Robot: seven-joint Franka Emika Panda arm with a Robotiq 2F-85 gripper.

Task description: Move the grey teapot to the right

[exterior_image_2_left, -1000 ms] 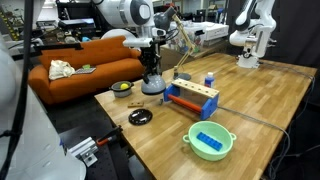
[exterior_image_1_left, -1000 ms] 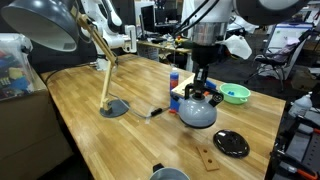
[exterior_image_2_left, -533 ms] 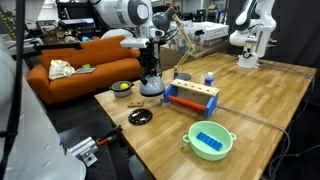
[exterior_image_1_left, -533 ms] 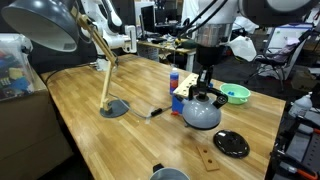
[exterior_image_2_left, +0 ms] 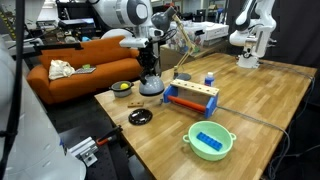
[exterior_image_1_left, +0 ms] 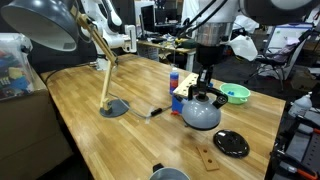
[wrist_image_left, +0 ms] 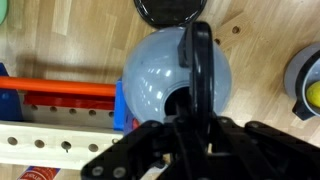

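Observation:
The grey teapot (exterior_image_1_left: 200, 113) is a squat rounded metal kettle with a dark arched handle. It is held above the wooden table (exterior_image_1_left: 90, 120) next to a red, orange and blue wooden rack (exterior_image_2_left: 192, 97). It also shows in the other exterior view (exterior_image_2_left: 151, 86) and in the wrist view (wrist_image_left: 165, 70). My gripper (exterior_image_1_left: 203, 83) comes straight down over it and is shut on the dark handle (wrist_image_left: 200, 60), which runs between the jaws in the wrist view. The teapot has no lid on.
A flat black round lid (exterior_image_1_left: 231, 144) lies near the teapot. A grey lamp (exterior_image_1_left: 112, 108) stands on its round base. A green bowl (exterior_image_1_left: 236, 95) with a blue block (exterior_image_2_left: 209, 141) in it and a bottle (exterior_image_1_left: 174, 76) are also on the table.
The teapot and gripper moved slightly sideways together between one second ago and half a second ago; since then nothing has visibly changed.

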